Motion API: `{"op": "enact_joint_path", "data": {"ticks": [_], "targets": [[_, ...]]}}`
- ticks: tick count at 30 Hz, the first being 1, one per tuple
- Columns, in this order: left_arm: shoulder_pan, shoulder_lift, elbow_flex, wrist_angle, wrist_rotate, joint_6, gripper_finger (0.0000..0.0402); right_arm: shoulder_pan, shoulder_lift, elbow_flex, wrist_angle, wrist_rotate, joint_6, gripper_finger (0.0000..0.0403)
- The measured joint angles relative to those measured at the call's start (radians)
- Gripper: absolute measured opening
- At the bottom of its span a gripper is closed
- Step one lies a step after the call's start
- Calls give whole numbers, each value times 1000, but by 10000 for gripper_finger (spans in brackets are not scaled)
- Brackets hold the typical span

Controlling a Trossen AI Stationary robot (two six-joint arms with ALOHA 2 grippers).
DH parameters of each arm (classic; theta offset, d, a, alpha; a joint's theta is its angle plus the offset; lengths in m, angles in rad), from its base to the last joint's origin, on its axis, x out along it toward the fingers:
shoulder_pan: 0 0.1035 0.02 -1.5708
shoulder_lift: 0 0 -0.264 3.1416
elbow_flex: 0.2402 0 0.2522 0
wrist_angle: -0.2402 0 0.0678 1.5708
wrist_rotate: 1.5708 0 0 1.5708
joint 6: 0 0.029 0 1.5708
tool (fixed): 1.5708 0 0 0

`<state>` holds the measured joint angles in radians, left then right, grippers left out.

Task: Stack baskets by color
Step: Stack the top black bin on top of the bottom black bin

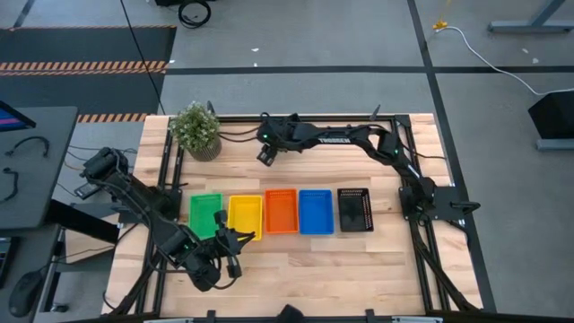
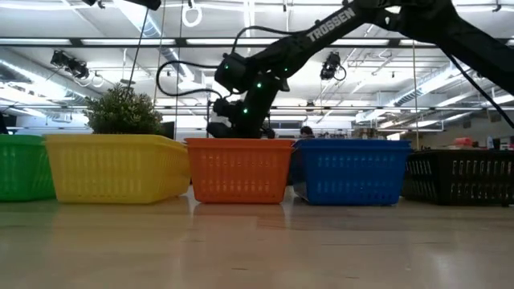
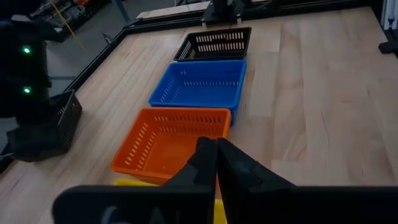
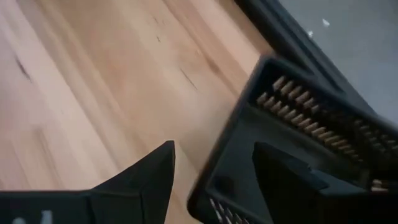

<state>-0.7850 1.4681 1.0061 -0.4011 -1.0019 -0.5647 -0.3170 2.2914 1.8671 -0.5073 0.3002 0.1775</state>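
Note:
Five baskets stand side by side in a row on the table: green point(image 1: 204, 213), yellow point(image 1: 245, 213), orange point(image 1: 281, 211), blue point(image 1: 316, 211) and black point(image 1: 355, 209). A second black basket point(image 3: 53, 127) is at the far side of the table, under my right gripper point(image 1: 265, 157). That gripper is open, and a corner of the basket point(image 4: 298, 118) lies between its fingers. My left gripper point(image 1: 238, 240) hovers shut above the near end of the yellow basket and touches nothing. In its wrist view the shut fingers point(image 3: 216, 144) show over the orange basket point(image 3: 171, 140). My right gripper slants down from above onto the second black basket. One finger point(image 4: 292, 180) stands over the basket's inside and the other point(image 4: 143, 180) outside its wall point(image 4: 249, 118). I cannot tell whether either finger touches the wall.
A potted plant point(image 1: 195, 130) stands at the far left corner. Dark frame rails point(image 1: 170, 179) run along the table's left, far and right sides. Bare wood lies in front of the row point(image 1: 341, 269).

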Motion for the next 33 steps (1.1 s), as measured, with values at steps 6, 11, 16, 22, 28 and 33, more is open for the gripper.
{"op": "enact_joint_path", "data": {"ticks": [6, 11, 16, 22, 28, 33], "targets": [[0, 0, 0, -2, 2, 0, 9, -9, 26, 5, -76, -51, -9, 211], [0, 0, 0, 3, 1, 0, 13, 7, 20, 5, -132, -77, -73, 183], [-1, 0, 0, 6, 3, -7, 21, 34, 20, 5, -231, -43, -139, 118], [-4, 0, 0, 7, 4, -8, 15, 94, -16, 5, -342, 31, -245, 25], [-10, 0, 0, 6, 23, -28, 12, 200, -157, -63, -362, 72, -309, 35], [-16, 0, 0, 6, 23, -27, 19, 308, -357, -277, -345, 48, -346, 26]]}}
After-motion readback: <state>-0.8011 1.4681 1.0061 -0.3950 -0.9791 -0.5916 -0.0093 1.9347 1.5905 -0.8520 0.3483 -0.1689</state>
